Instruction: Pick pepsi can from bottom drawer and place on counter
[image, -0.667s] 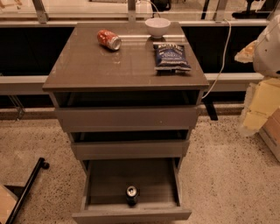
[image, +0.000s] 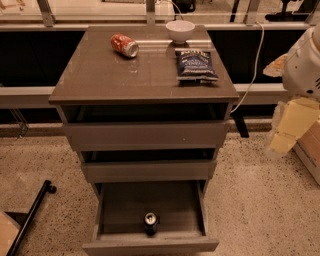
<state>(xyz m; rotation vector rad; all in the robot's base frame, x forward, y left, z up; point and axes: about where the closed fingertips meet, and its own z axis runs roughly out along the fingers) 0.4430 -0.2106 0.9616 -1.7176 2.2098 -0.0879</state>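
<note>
The pepsi can (image: 151, 222) stands upright in the open bottom drawer (image: 150, 245), near its front panel and about centred; its silver top shows. The counter (image: 125, 75) is the glossy grey-brown top of the cabinet above. My arm comes in at the right edge as a white link (image: 306, 62), with a cream-coloured part, likely my gripper (image: 292, 125), hanging beside the cabinet at the height of the top drawer. It is far from the can, up and to the right, and holds nothing that I can see.
On the counter lie a dented red-orange can (image: 124, 45) at the back left, a white bowl (image: 180, 30) at the back, and a dark blue chip bag (image: 196, 65) on the right. The two upper drawers are slightly open. A white cable (image: 255, 65) hangs at the right. A black bar (image: 30, 215) lies on the floor at the left.
</note>
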